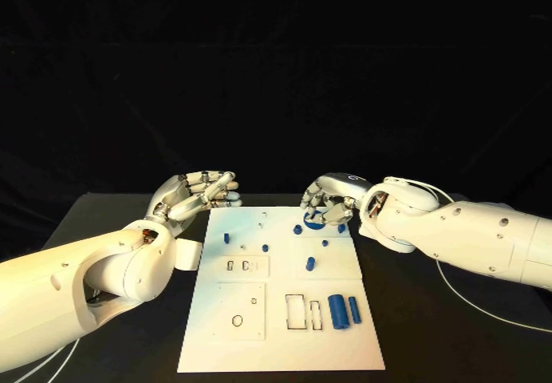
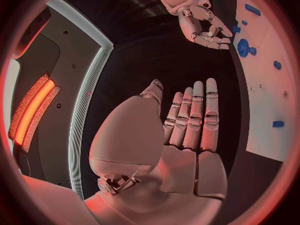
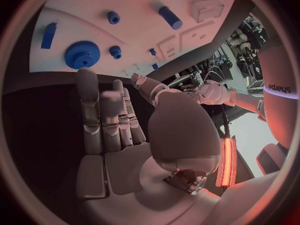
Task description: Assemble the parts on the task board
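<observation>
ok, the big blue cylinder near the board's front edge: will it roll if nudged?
Probably. The cylinder lies on its side on the flat board, so a sideways push should roll it; an endwise push would more likely slide it. It looks rigid and smooth, possibly slippery. Both robot hands are far from it.

— What sort of place is this?

— A robotics lab, set up as a test bench. A black table [image 1: 127, 215] stands against a black backdrop [image 1: 276, 80], and in its middle lies a white task board [image 1: 281, 319] with cut-out slots.

— Anything else?

— Beyond the board, in the right wrist view, a cluttered bench of cables and equipment [image 3: 240, 47], and a glowing orange light strip [image 3: 226, 161].
</observation>
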Controlling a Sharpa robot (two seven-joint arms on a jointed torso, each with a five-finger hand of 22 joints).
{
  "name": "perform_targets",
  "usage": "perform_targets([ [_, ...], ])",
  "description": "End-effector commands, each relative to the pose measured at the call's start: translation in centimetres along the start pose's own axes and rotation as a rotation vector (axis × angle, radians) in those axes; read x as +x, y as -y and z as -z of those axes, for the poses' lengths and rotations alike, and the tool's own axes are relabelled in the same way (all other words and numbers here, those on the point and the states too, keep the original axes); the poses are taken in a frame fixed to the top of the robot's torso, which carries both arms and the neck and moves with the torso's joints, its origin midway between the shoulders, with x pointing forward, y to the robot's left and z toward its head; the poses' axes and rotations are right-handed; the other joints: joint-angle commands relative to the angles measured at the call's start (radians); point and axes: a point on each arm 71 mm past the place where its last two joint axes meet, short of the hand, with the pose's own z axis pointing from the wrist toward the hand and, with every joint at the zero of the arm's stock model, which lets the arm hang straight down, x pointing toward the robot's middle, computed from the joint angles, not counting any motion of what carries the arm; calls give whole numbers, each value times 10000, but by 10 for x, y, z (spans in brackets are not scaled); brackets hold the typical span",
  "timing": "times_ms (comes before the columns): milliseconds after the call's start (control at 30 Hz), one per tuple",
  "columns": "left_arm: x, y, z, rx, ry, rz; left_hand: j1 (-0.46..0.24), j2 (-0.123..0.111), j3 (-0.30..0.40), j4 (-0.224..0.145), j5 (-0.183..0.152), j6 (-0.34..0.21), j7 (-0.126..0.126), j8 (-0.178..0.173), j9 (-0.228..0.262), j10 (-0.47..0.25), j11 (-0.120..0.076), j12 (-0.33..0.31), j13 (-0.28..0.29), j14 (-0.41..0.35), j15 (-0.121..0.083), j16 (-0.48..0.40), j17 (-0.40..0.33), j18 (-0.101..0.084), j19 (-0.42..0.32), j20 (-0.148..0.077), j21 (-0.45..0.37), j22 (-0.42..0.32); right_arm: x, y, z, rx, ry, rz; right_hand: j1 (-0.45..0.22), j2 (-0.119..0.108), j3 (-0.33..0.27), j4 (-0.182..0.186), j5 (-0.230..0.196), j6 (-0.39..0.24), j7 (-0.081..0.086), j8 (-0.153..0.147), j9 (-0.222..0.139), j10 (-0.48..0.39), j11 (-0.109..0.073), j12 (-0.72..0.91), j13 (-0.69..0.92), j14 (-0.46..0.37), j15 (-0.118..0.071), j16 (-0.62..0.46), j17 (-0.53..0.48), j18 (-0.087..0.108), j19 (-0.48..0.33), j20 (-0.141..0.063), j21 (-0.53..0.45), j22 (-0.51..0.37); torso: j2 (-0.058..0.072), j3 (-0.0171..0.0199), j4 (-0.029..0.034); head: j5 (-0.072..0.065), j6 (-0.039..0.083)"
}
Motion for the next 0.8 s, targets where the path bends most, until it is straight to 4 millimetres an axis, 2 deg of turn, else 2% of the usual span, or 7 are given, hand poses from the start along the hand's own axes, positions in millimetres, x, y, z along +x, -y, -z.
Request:
perform_targets([
  [33,5,3,0,65,-351,122,53,4,-6,56,24,58,139,40,7,95,1,-40,9,68,-12,33,13,76,92,1,21,-12,4,-1,-3,345,-569,1898,29,-193,33,155,3,-183,90,-161,135,-381,108,25,-36,383,125,1789,1780,-274,337,84,1703,2094,228,-19,34,-16,22],
  [100,5,3,0,65,-367,138,47,0,-12,60,24,53,140,36,5,92,3,-48,7,68,-11,32,18,75,96,0,20,-13,5,-3,-4,314,-571,2149,91,-210,48,199,22,-319,109,-272,192,-648,174,-41,-70,453,183,2590,2638,-399,537,138,2529,3195,287,-21,42,-21,30],
  [200,6,3,0,57,-395,160,44,0,-14,63,24,51,141,34,5,91,3,-51,6,67,-11,31,20,74,97,-1,19,-14,8,-7,-7,261,-627,2458,178,-253,-8,227,16,-389,96,-360,296,-892,203,-31,-64,484,222,3248,3302,-506,657,234,3249,4143,350,-25,72,-68,8],
  [500,6,3,0,54,-407,170,23,-4,-28,75,25,27,157,15,-2,70,15,-85,-2,53,-4,22,37,70,109,-4,14,-20,15,-10,-11,211,-797,2751,251,-234,-46,258,46,-438,113,-429,392,-1110,246,-35,-64,516,266,3655,3715,-579,741,303,3710,4773,401,-30,125,-93,-33],
  [633,6,4,0,67,-400,163,23,-4,-28,75,25,27,157,15,-2,70,15,-85,-2,53,-4,22,37,70,109,-4,14,-20,17,-13,-12,151,-830,2778,273,-201,-41,276,61,-388,110,-416,438,-1085,245,-5,-48,538,273,3795,3869,-611,803,319,3877,5016,428,-27,121,-87,-60],
  [700,6,5,0,80,-403,162,10,-6,-37,81,26,11,171,3,-7,54,26,-108,-6,45,1,16,48,69,116,-4,10,-23,17,-14,-13,106,-827,2778,281,-190,-35,283,65,-362,106,-408,457,-1065,242,5,-40,551,273,3863,3950,-631,847,324,3965,5147,480,-33,110,-75,0],
  [800,5,7,0,92,-394,154,10,-6,-37,81,26,11,171,3,-7,54,26,-108,-6,45,1,16,48,69,116,-4,10,-23,18,-16,-14,53,-852,2779,295,-156,-7,301,82,-301,97,-387,496,-1012,232,25,-25,561,270,3935,4015,-647,876,328,4058,5278,493,-25,108,-53,-69],
])
